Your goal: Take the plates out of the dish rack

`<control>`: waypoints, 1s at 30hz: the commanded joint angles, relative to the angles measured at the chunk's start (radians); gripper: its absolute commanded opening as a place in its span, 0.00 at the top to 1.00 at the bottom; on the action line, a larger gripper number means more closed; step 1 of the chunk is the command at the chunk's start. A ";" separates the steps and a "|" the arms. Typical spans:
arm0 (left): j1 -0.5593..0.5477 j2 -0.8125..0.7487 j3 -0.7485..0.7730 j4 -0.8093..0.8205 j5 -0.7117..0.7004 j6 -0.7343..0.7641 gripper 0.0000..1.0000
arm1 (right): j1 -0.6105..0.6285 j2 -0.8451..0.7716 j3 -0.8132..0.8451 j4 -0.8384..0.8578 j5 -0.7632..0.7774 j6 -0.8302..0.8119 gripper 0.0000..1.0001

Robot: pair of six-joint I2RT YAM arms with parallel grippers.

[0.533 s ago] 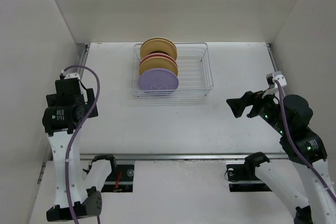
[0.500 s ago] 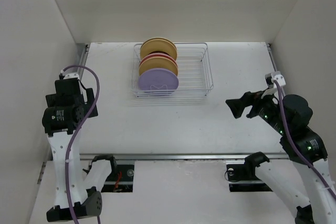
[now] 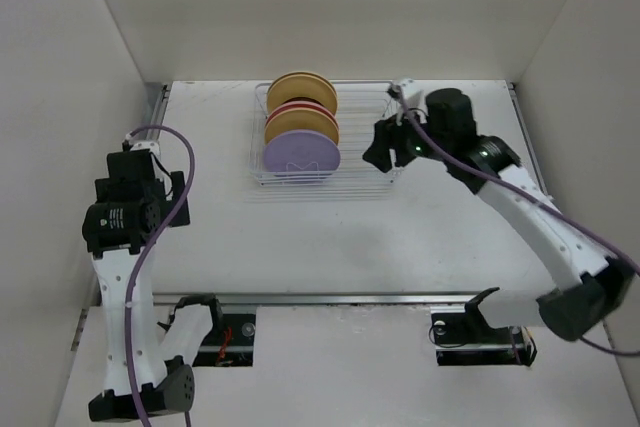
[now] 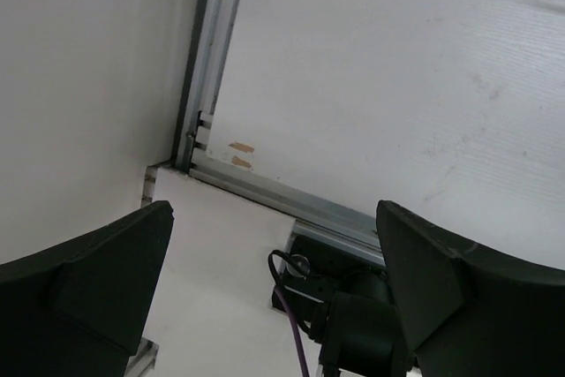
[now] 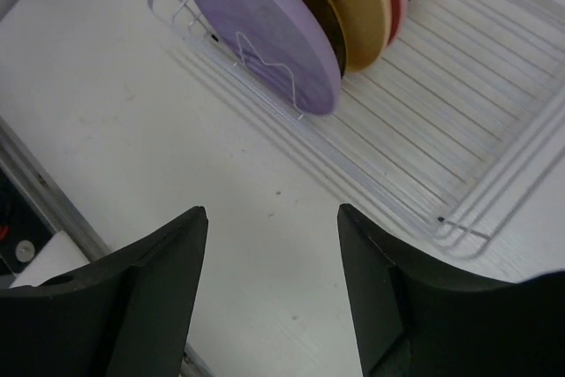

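Black fingers of my left gripper (image 4: pixel 274 209) stand spread wide with nothing between them. It hangs by the left edge of the tabletop, toward the near-left corner, well apart from the work. Its wrist view shows mostly bare tabletop and wall, with the edge rail and the arm's own base.

The dish rack (image 3: pixel 362 117), thin silver wire, sits at the middle of the far edge. The plates stand upright in its left half, packed close front to back:
- lavender plate (image 3: pixel 302 159) nearest the front, against a wire loop
- tan-yellow plate (image 3: pixel 300 125) just behind it
- pink plate (image 3: pixel 300 105), only a reddish rim showing
- another tan-yellow plate (image 3: pixel 299 86) at the back

The rack's right half is bare wire. I see no plate on the table, so unloading looks not yet started.

My right gripper (image 3: pixel 378 147) hovers over the rack's near-right corner, jaws apart and holding nothing. From its wrist view the lavender plate lies up and to the left, well off the gap between the fingers.

Step in hand, as I judge it: the approach for the first plate.

The next move calls for:
- sliding left toward the stack
- turning so the open jaws straddle the lavender rim at its top
- pinching on the rim only
- lifting straight up, clear of the dividers, without dragging its neighbour
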 commanded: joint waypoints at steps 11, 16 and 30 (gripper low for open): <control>-0.028 0.655 0.522 -0.077 0.442 0.073 0.17 | 0.127 0.563 0.561 -0.081 0.126 -0.128 0.38; -0.077 0.935 0.771 -0.099 0.491 0.018 0.21 | 0.136 0.450 0.544 -0.130 0.213 -0.022 0.26; -0.215 1.111 0.776 0.180 0.584 -0.030 0.21 | 0.222 0.555 0.660 -0.193 0.191 0.015 0.10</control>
